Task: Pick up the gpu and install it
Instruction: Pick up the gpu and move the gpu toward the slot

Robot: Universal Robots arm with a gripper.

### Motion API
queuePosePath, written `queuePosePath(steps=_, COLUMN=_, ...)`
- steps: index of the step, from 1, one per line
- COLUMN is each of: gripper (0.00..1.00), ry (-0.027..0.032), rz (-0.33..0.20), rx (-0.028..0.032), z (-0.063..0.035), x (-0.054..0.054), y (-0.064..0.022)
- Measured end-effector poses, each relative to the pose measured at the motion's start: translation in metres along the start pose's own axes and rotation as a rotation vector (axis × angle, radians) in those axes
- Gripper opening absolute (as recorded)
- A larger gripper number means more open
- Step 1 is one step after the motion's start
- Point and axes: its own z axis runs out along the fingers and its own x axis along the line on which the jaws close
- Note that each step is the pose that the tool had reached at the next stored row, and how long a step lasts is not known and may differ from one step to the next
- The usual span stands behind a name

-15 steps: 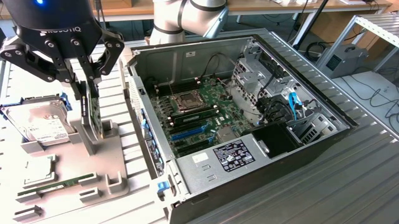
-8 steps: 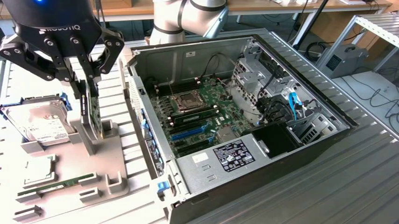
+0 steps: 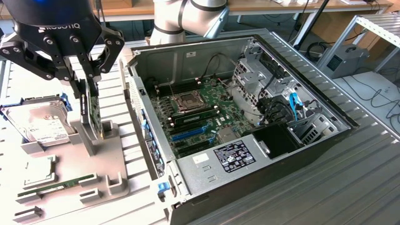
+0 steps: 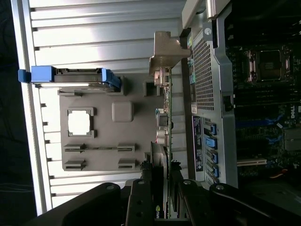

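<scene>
The gpu is a thin dark card standing on edge at the grey parts holder, on the exterior view's left. My gripper comes down from above and is shut on the card's upper part, one finger on each face. The card's lower end sits between the holder's upright posts; I cannot tell whether it still rests in them. In the wrist view the gpu is edge-on with its silvery metal bracket at the far end. There the gripper clamps its near end.
The open computer case lies to the exterior view's right of the holder, with the motherboard and its blue slots exposed. A hard drive, a processor chip and a green RAM stick sit on the holder.
</scene>
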Motion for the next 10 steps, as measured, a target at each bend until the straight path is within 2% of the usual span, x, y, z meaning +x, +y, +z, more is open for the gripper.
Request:
queuePosePath(steps=4, gripper=0.26, ry=0.0001, rz=0.0, rx=0.0001, z=-0.0001, x=0.0, y=0.0)
queuePosePath(steps=10, gripper=0.26, ry=0.0001, rz=0.0, rx=0.0001, z=0.0003, x=-0.012, y=0.0009)
